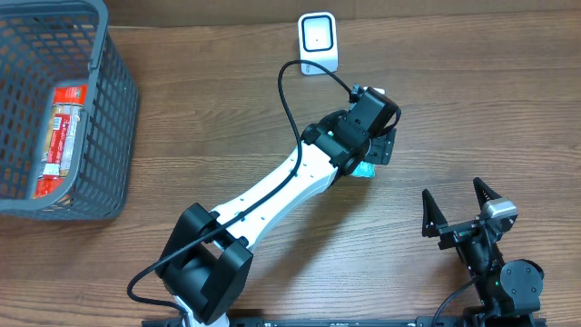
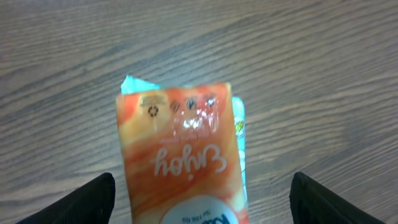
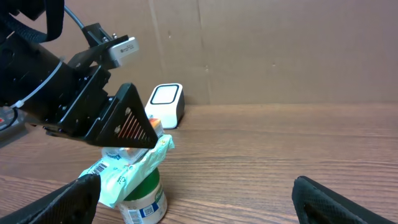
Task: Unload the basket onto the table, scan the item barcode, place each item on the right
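grey basket [image 1: 113, 118] 1 | white scanner [image 1: 318, 41] 1 | snack packets [image 1: 64, 127] [image 1: 365, 169] 3 | robot arms [image 1: 272, 195] [image 1: 490, 245] 2

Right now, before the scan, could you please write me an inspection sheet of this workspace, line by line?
Surface: wooden table, no spill seen.
Job's things: two packets lie stacked on a can under the left gripper; barcode shows on its side; white scanner behind, apart.
Clutter: grey basket at the far left, red package inside.
Grippers: left gripper open, fingers either side of the top packet; right gripper open, holds nothing.
Cables: black cable loops along the left arm.
Surroundings: brown wall behind the table.
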`<state>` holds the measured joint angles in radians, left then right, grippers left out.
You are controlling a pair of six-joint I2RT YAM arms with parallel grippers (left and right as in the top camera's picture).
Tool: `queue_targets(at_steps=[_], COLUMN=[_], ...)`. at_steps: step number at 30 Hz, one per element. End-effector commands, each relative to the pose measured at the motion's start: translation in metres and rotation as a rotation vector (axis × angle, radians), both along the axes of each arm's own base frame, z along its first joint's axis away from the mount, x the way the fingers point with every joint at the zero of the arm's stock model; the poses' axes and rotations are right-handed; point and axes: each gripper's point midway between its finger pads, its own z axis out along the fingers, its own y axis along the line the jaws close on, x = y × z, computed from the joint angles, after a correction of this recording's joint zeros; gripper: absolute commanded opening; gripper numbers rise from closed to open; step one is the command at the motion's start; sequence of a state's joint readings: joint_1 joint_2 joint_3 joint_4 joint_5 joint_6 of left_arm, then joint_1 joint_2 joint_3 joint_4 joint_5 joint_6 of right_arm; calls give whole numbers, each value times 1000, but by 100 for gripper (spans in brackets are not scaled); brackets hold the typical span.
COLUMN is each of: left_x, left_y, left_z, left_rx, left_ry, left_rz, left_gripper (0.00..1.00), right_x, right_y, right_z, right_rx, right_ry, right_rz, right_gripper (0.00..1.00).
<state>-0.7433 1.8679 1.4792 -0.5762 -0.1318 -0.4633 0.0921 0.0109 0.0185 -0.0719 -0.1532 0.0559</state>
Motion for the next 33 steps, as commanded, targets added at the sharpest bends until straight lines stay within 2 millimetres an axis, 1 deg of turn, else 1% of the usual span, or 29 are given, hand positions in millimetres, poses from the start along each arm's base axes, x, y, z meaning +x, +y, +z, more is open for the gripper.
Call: queue_targets(at_steps=[1,2,4,5,8,11,14,20,23,29,30,31,33], left_x=[5,6,8,9,12,9,6,6,6,7,8,13,18], left_y=[1,0,1,1,2,4,8,8,8,9,10,15,21], left_z=[2,-1,0,1,2,-1,-4,-4,-4,-4,-3,3,14], left_rx=[14,16,11,7,2,16,31,32,32,34,40,56,60], left_ry=[-14,-13,-18,-22,-28,-12,4,5,5,3,-6,-36,-64], left_rz=[-7,-7,-4,-2,4,3,4,5,5,7,14,37,60], left_gripper=[79,72,61,57,56,55,49,36,25,24,23,21,21], right_x=[0,0,0,0,0,0,0,0,0,0,0,0,0], right_y=[0,0,0,0,0,0,0,0,0,0,0,0,0], right_z=[-2,-2,-2,-2,-2,-2,-2,-2,-2,-2,-2,-2,-2], right_rx=[3,3,3,3,3,3,3,3,3,3,3,3,3], right_ry=[0,0,0,0,0,0,0,0,0,0,0,0,0], right_rz=[3,3,3,3,3,3,3,3,3,3,3,3,3], right_gripper=[100,100,100,100,100,100,100,100,100,100,100,100,100])
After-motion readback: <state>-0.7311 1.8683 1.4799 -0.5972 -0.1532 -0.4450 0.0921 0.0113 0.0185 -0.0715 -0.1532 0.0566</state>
